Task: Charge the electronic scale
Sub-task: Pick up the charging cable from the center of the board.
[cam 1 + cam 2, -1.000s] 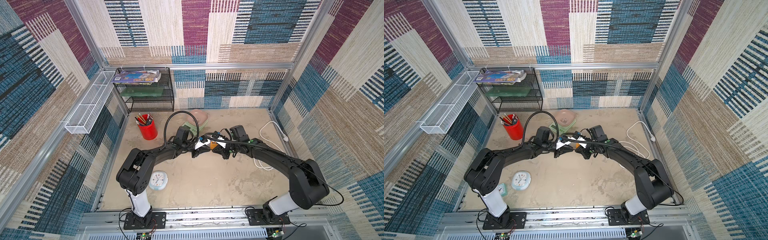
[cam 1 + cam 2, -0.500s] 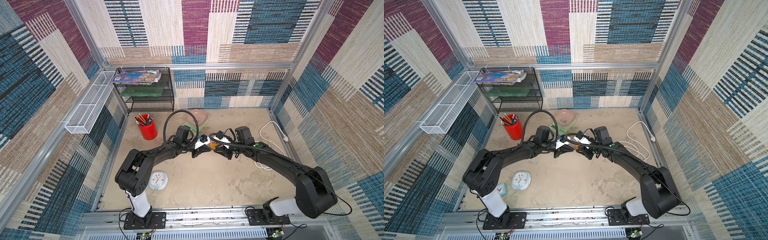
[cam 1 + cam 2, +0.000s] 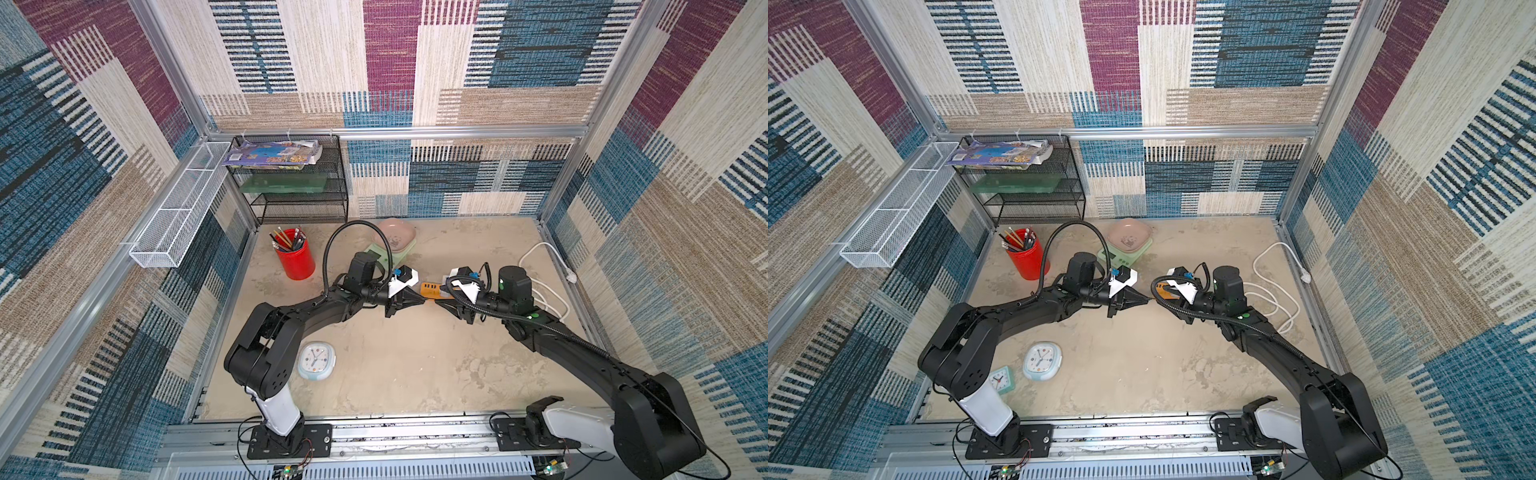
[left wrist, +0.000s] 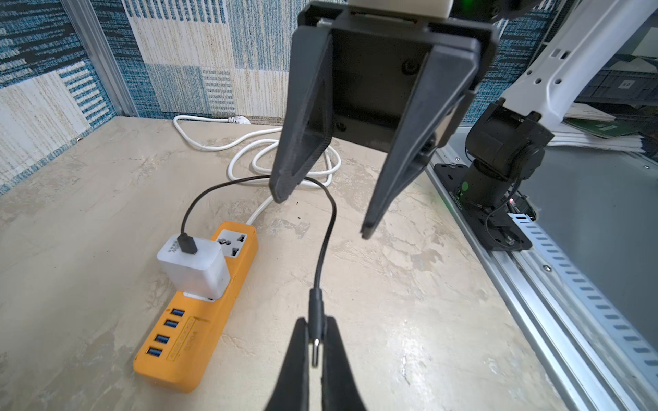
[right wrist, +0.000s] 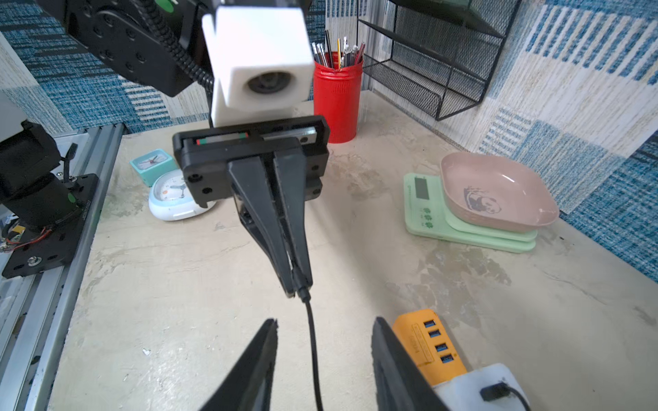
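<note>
The electronic scale point(image 3: 383, 257), mint green with a pink panda tray, sits at the back of the table and also shows in the right wrist view point(image 5: 427, 210). My left gripper point(image 4: 316, 331) is shut on the metal-tipped plug point(image 4: 316, 316) of a black cable point(image 4: 329, 220). The cable runs to a white charger point(image 4: 194, 265) plugged into the orange power strip point(image 4: 199, 313). My right gripper point(image 5: 325, 322) faces it tip to tip, open, with the cable passing loose between its fingers. In both top views the two grippers point(image 3: 422, 300) point(image 3: 1158, 300) meet right of the scale.
A red pencil cup point(image 3: 295, 259) and a black mesh rack point(image 3: 291, 187) stand at the back left. A round pale-blue clock point(image 3: 316, 360) and a small teal clock point(image 3: 1001, 379) lie near the left arm's base. A white cord point(image 3: 544, 291) coils at the right.
My right gripper has opened off the black cable and drawn back a little to the right. My left gripper has closed fully on the plug and risen a little.
</note>
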